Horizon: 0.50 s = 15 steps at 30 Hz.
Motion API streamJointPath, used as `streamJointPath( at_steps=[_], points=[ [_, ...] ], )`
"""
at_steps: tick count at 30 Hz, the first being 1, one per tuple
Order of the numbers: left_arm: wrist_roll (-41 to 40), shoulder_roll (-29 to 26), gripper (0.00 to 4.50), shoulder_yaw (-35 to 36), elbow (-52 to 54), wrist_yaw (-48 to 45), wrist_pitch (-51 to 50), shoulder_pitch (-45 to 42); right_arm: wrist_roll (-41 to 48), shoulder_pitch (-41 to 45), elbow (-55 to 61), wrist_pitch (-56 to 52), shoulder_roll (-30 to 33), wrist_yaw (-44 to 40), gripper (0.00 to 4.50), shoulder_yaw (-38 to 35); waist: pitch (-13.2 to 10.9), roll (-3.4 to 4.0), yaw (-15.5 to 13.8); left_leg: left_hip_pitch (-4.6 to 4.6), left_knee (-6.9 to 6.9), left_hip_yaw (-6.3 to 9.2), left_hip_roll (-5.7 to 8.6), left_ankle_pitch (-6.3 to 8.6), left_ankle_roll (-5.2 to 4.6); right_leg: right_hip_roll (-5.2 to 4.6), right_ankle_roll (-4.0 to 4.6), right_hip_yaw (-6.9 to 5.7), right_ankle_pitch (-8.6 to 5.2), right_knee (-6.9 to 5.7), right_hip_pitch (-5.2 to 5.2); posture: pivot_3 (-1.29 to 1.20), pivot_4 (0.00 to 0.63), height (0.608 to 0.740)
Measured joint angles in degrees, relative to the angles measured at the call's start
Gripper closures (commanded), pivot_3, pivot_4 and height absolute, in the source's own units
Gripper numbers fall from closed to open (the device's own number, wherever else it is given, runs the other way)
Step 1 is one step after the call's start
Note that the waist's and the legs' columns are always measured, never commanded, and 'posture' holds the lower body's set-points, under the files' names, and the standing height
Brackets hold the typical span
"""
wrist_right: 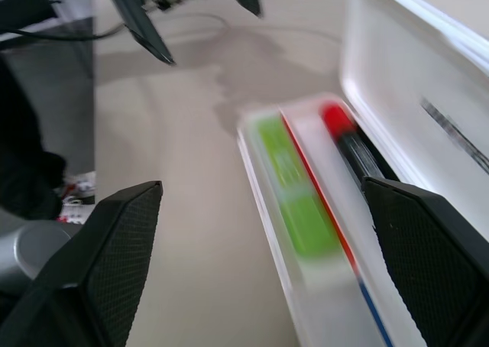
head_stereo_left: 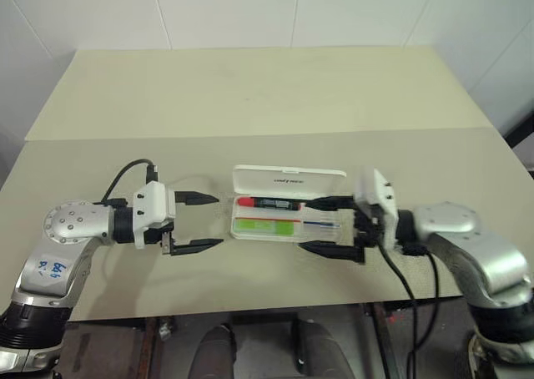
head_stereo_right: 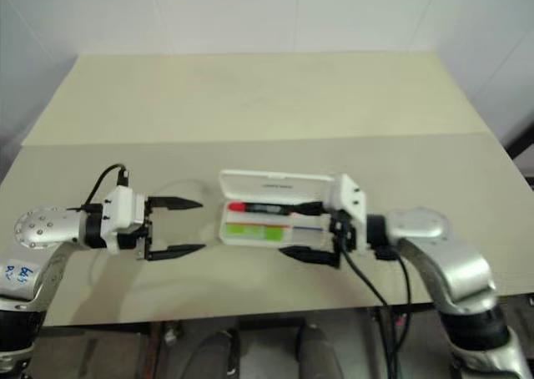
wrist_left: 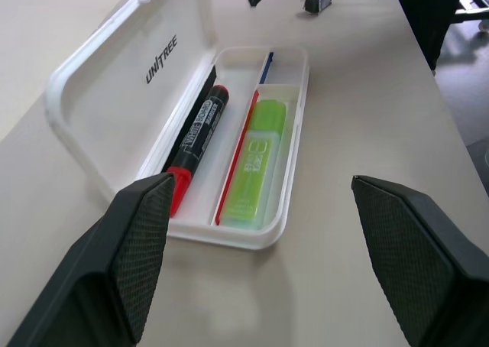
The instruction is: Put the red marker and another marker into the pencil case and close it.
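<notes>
Pencil case (head_stereo_left: 288, 181) sat open mid-table, red marker (head_stereo_left: 269, 203) and green highlighter (head_stereo_left: 267, 226) already inside, so only lid-closing remained. You had left gripper (head_stereo_left: 203, 222) spread at its 9 o'clock, right gripper (head_stereo_left: 325, 225) spread at 3, likely flanking it for the close.

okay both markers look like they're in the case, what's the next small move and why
Probably swing the lid shut with the right hand. The red marker and the green highlighter already lie in the pencil case; its lid stands open, and both hands, the left hand too, are open and hold nothing.
</notes>
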<state>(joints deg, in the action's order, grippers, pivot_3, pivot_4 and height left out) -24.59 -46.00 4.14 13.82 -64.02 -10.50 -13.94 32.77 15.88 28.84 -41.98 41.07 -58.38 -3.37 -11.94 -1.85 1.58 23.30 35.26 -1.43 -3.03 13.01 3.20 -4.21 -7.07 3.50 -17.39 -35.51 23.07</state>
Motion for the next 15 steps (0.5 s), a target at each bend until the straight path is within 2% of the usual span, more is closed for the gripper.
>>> streamJointPath(
  at_steps=[7,15],
  points=[
    [0.01,2.83,0.55,-3.25,-0.26,0.04,-0.31,-2.45,1.22,-11.70,2.99,0.32,3.63,3.85,0.10,-13.06,0.02,-0.05,-0.01,-0.02,0.09,0.00,0.02,-0.01,-0.01,0.03,0.01,0.04,0.00,0.03,-0.08,0.00,0.150,0.740],
    [0.21,6.73,0.55,-7.74,-1.35,-0.59,-0.53,-7.48,-3.55,-22.00,-4.87,11.09,4.18,2.85,0.10,-18.49,0.02,-0.04,0.05,-0.03,0.38,0.01,0.07,0.00,-0.02,0.01,0.02,0.09,0.00,0.15,-0.32,0.00,0.150,0.740]
  ],
)
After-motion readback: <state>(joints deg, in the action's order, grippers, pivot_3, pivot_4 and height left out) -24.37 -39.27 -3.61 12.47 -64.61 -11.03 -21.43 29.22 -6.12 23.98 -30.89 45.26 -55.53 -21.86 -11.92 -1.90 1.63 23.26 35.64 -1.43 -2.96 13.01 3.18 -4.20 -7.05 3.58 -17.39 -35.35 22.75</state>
